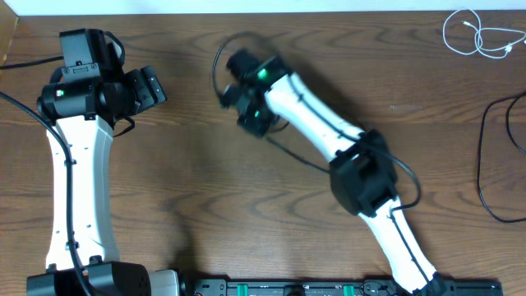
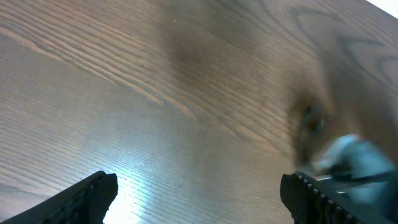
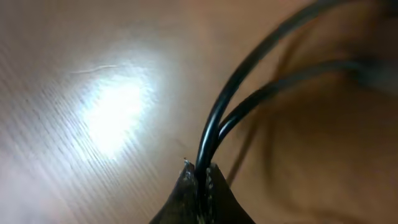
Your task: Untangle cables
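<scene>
Right claw (image 3: 200,179) pressed together on two strands of a black cable (image 3: 217,118) over the worktop (image 3: 93,93). Hauling both strands at once could tighten its loop (image 1: 217,64) rather than open it, or the thin cord could slip free. Left claw (image 2: 199,199) spread, empty. Far right: white cable (image 1: 478,34) and second black cable (image 1: 483,164), well apart.

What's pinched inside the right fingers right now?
Two strands of black cable, side by side between the shut right fingers. Whether they are one doubled cable is hidden; the rest runs out of frame.
</scene>
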